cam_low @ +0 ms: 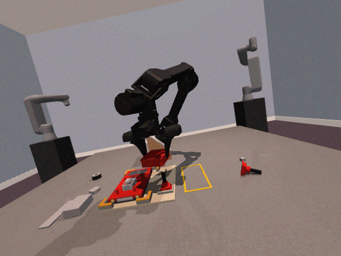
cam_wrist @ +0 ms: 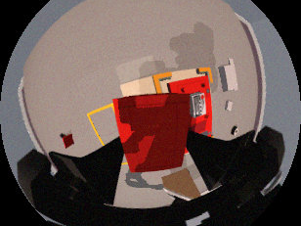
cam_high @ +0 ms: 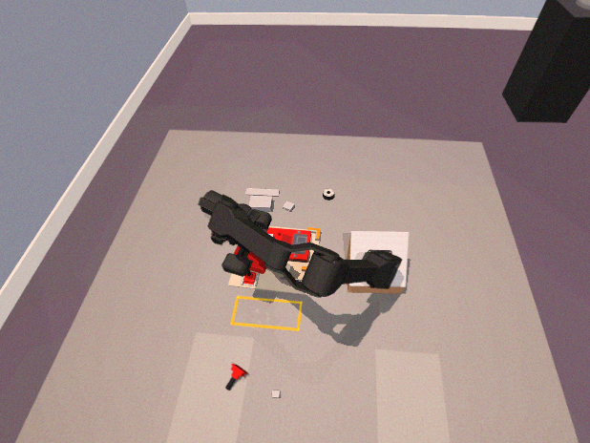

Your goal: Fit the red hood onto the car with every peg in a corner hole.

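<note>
The red hood (cam_high: 257, 263) (cam_low: 154, 159) (cam_wrist: 153, 131) hangs in the air, held at its sides by my gripper (cam_low: 156, 156) (cam_wrist: 153, 136), which is shut on it. In the exterior view the hood is beyond the chassis's rear end and above the table, slightly tilted. The red chassis (cam_high: 287, 235) (cam_low: 117, 193) sits in the jig (cam_low: 166, 197) (cam_wrist: 137, 87) with orange corners. Its grey engine block (cam_low: 129, 184) (cam_wrist: 197, 104) is in place, with short red pegs near it; the arm hides the engine in the top view. The hood's corner holes are not visible.
A red stand with a black stick (cam_low: 166, 186) rises from the jig board beside the chassis. A yellow outline (cam_high: 265, 326) (cam_low: 198, 190) lies near the board. A red tool (cam_high: 237, 371) (cam_low: 244, 169), grey blocks (cam_high: 261, 202) (cam_low: 78, 205), a wheel (cam_high: 328, 194) and a white-topped wedge (cam_high: 358, 241) are around.
</note>
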Tool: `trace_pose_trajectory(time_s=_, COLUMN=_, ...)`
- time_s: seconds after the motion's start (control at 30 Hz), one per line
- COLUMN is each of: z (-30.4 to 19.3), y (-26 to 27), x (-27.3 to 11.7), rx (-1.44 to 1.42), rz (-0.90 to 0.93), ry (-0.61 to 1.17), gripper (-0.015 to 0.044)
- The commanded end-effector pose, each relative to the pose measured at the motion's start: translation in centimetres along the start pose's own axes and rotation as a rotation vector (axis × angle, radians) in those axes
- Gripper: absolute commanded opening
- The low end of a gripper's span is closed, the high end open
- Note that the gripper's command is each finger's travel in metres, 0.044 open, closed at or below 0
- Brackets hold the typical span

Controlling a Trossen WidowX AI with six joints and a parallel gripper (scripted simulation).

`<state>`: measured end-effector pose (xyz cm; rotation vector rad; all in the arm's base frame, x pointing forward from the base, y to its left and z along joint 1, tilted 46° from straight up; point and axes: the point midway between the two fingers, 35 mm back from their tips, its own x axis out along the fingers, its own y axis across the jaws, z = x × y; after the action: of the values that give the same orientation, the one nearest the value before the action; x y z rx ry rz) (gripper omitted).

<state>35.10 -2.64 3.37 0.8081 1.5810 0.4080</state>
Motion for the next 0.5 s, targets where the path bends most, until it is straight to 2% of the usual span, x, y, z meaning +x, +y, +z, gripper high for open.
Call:
trace_pose_trajectory(time_s=0.0, z=0.8, y=-2.6, x=-0.3, rx=-0.051, rz=-0.001, ry=-0.009, gripper=0.0000)
trace_pose_trajectory(time_s=0.47, z=1.7, y=-10.5, x=0.2, rx=-0.203, rz=0.020, ry=-0.004, gripper=0.0000)
